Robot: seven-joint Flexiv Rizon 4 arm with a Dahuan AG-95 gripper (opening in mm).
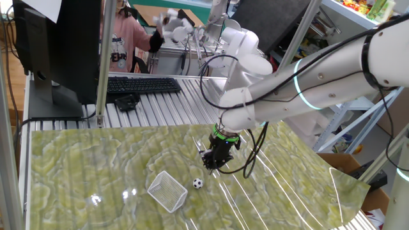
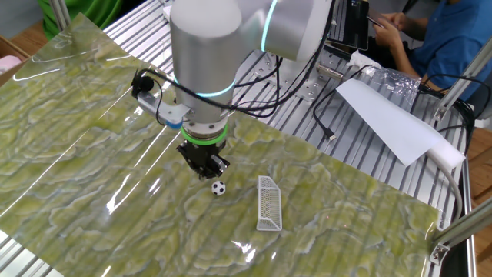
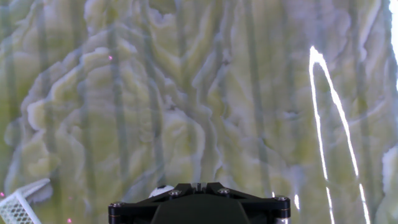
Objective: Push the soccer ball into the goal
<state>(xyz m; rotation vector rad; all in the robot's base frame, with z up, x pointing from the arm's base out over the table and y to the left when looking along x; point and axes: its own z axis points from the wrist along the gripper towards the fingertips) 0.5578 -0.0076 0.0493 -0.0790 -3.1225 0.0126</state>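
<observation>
The soccer ball (image 1: 198, 183) is a tiny white ball with black patches lying on the green marbled mat. In the other fixed view the soccer ball (image 2: 219, 188) sits just below and right of my gripper (image 2: 206, 171). My gripper (image 1: 213, 165) hangs low over the mat, shut and empty, a short way right of and behind the ball. The goal (image 1: 167, 190), a small white mesh net, lies just left of the ball; the goal (image 2: 268, 203) stands apart from the ball there. In the hand view a sliver of the ball (image 3: 161, 189) peeks over the gripper body and the goal's corner (image 3: 17, 205) shows at lower left.
A green marbled mat (image 1: 96, 160) covers the table over a ribbed metal top (image 2: 346, 146). A keyboard (image 1: 140, 84) and a monitor (image 1: 57, 45) stand at the back. A white paper sheet (image 2: 392, 115) lies off the mat. A person (image 2: 430, 46) sits nearby.
</observation>
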